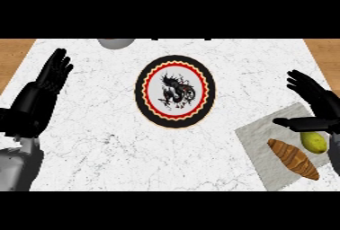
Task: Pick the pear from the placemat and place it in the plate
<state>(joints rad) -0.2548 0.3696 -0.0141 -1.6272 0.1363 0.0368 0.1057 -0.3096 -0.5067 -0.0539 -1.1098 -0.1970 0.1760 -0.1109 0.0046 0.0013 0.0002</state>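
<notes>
Hovering open-fingered, the right hand (317, 104) hangs just above the pear (313, 142) on the placemat (266, 143); left hand (46, 85) rests open.

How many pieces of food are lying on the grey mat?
2: a yellow-green pear at the grey placemat's right side, under the right hand, and a brown croissant beside it. Part of the pear seems hidden.

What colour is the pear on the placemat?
Yellow-green; the pear shows in the head view, beside a brown croissant.

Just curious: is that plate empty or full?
Empty: the plate shows only its painted pattern, and the pear lies on the placemat.
</notes>
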